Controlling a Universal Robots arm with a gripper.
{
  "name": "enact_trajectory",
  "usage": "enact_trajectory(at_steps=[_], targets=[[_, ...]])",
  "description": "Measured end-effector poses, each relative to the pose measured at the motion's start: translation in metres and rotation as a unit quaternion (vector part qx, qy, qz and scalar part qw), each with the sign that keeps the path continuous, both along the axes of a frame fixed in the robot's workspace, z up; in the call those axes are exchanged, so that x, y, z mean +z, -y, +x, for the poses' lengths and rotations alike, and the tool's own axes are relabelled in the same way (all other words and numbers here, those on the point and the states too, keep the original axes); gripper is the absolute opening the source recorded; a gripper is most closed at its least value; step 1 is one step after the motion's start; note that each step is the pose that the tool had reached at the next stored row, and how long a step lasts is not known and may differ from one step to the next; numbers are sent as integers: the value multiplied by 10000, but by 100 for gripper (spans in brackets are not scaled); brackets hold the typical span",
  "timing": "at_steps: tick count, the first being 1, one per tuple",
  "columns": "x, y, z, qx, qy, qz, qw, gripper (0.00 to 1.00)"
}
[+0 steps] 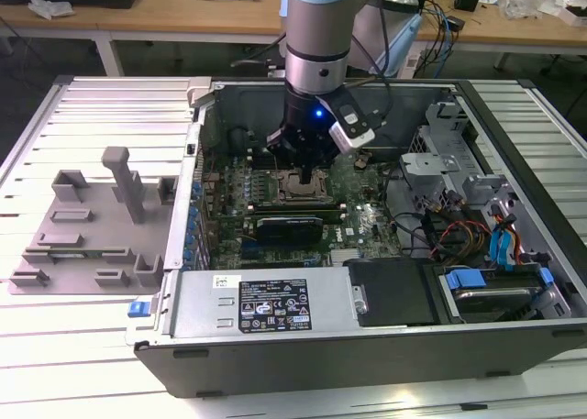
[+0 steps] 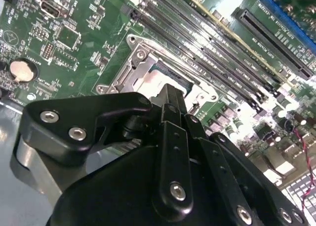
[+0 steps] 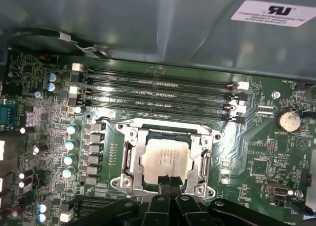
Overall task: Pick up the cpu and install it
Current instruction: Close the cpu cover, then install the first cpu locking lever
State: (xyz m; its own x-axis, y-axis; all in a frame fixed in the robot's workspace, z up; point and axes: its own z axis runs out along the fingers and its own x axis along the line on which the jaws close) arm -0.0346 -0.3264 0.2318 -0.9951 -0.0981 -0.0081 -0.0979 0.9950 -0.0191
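The cpu is a pale silver square lying flat inside the metal-framed socket on the green motherboard; its pale top also shows in the second wrist view. My gripper hangs just above the cpu's edge, with its black fingertips pressed together and nothing between them. In the exterior view the arm reaches down into the open computer case, with the gripper right over the socket.
Memory slots run beside the socket. A dark expansion card lies near it, with cables and drive bays at the exterior view's right. A grey plastic fixture with upright blocks stands outside the case at the exterior view's left.
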Motion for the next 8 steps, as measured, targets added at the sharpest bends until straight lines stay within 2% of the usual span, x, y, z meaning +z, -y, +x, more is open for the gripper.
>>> enact_trajectory(at_steps=[3, 8], targets=[[75, 0, 0, 0, 0, 0, 10000, 11], [85, 0, 0, 1, 0, 0, 10000, 11]])
